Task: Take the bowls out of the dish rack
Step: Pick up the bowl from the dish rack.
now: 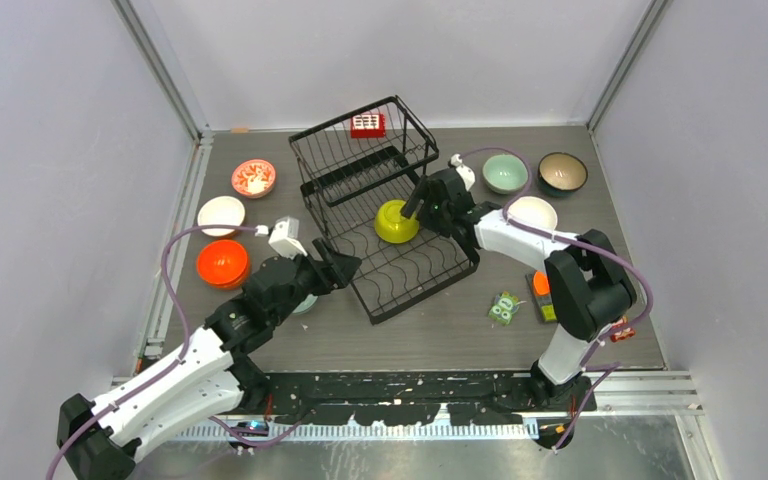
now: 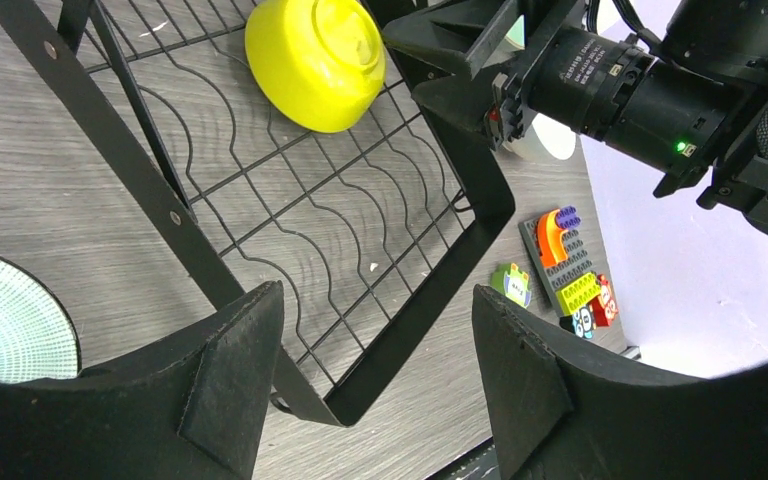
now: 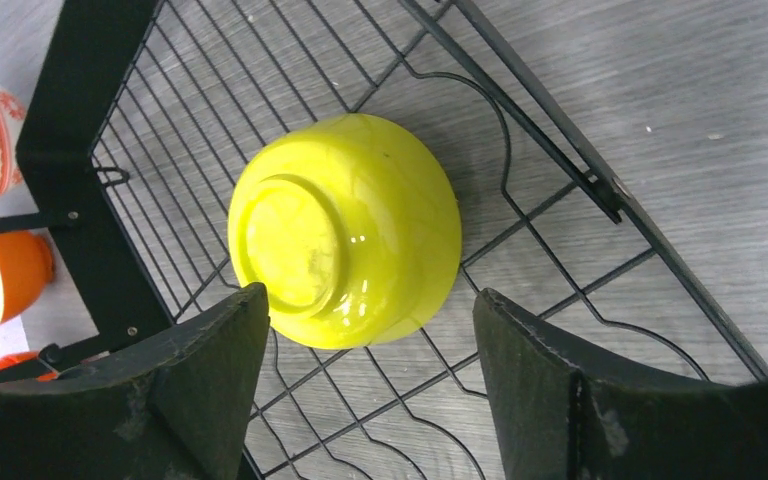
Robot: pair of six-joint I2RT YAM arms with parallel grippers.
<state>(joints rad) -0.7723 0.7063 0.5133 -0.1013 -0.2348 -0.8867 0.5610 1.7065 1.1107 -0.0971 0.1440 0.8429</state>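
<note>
Near the centre of the overhead frame, one lime-yellow bowl (image 1: 397,222) lay tilted base-up on the lower tier of the dish rack (image 1: 425,275), so my right gripper (image 3: 368,305) hung over it, jaws wide, straddling it for a pinch. My left gripper (image 2: 378,300), also wide and empty, waited at the rack's near corner. Seven bowls (image 1: 223,263) sat on the table (image 1: 440,330), one half-hidden under my left arm (image 1: 210,350).

Mint bowl (image 2: 5,322) cut off at edge, toy blocks (image 1: 541,286) half hidden
</note>
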